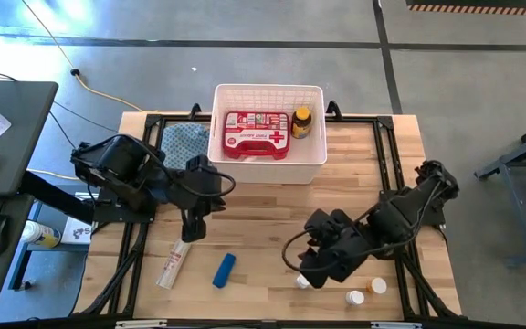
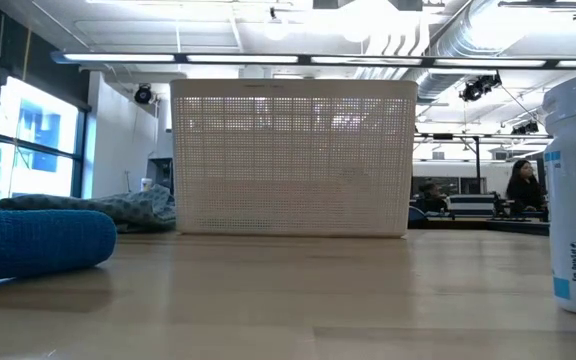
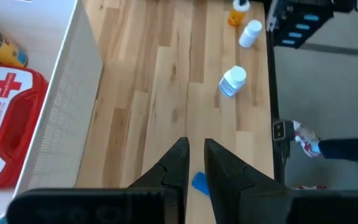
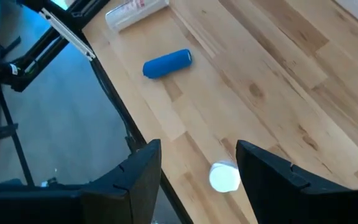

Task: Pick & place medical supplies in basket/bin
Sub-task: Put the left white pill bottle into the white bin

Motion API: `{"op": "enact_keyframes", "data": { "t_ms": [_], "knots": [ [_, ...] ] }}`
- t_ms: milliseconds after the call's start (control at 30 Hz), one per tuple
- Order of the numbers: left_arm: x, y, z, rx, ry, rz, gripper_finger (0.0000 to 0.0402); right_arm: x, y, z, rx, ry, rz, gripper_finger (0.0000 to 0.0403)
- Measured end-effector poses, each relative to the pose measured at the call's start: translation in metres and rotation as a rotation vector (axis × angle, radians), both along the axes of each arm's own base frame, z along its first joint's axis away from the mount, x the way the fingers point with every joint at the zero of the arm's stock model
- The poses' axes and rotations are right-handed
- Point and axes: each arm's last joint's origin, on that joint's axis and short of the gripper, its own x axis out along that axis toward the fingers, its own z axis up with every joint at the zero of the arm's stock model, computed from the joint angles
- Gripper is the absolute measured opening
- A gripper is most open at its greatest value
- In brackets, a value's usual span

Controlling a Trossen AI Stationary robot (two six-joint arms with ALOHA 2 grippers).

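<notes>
The white pill bottle (image 4: 224, 177) sits on the table far below my right end effector's (image 4: 199, 163) parted fingers, lower centre; closing off-centre could roll it off the tabletop (image 4: 272, 87). My left end effector (image 3: 196, 163) is nearly together, empty.

I take the white basket (image 1: 268, 164) as my landmark. Its open top is reachable from above, but inside, the red first-aid case (image 1: 256, 134) fills most of the floor and the amber bottle (image 1: 302, 122) stands just beside the case; only a thin bare strip shows along the near wall. In front of the basket the wood lies bare and wide between my two arms. Farther out toward the near edge, the white tube (image 1: 173, 265) and blue tube (image 1: 224, 270) lie near each other, and small white pill bottles (image 1: 355, 297) dot the opposite near corner. The blue patterned cloth (image 1: 184, 143) touches the basket's side.
</notes>
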Motion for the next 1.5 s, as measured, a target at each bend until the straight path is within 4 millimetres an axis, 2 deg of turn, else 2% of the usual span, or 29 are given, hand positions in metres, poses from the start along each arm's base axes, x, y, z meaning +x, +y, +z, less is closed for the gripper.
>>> {"op": "enact_keyframes", "data": {
  "t_ms": [300, 433, 767, 1067, 1233, 1500],
  "knots": [
    [0.000, 0.001, 0.000, -0.023, -0.004, 0.048, 0.0085, -0.006, 0.008, 0.001, -0.139, -0.068, 0.026, 0.0199],
    [0.004, 0.000, 0.003, -0.074, -0.064, 0.139, 0.0085, -0.005, 0.013, 0.001, -0.161, -0.085, 0.075, 0.0199],
    [0.013, -0.001, 0.009, -0.154, -0.178, 0.264, 0.0085, 0.010, 0.026, -0.019, -0.285, -0.034, 0.257, 0.0199],
    [0.022, -0.003, 0.007, -0.164, -0.226, 0.355, 0.0085, 0.022, 0.014, -0.025, -0.387, 0.025, 0.462, 0.0199],
    [0.032, -0.010, 0.003, -0.189, -0.238, 0.378, 0.0085, 0.026, 0.012, -0.025, -0.358, 0.026, 0.600, 0.0199],
    [0.047, -0.016, -0.002, -0.166, -0.249, 0.336, 0.0085, 0.024, 0.018, -0.025, -0.352, 0.008, 0.651, 0.0199]
  ]
}}
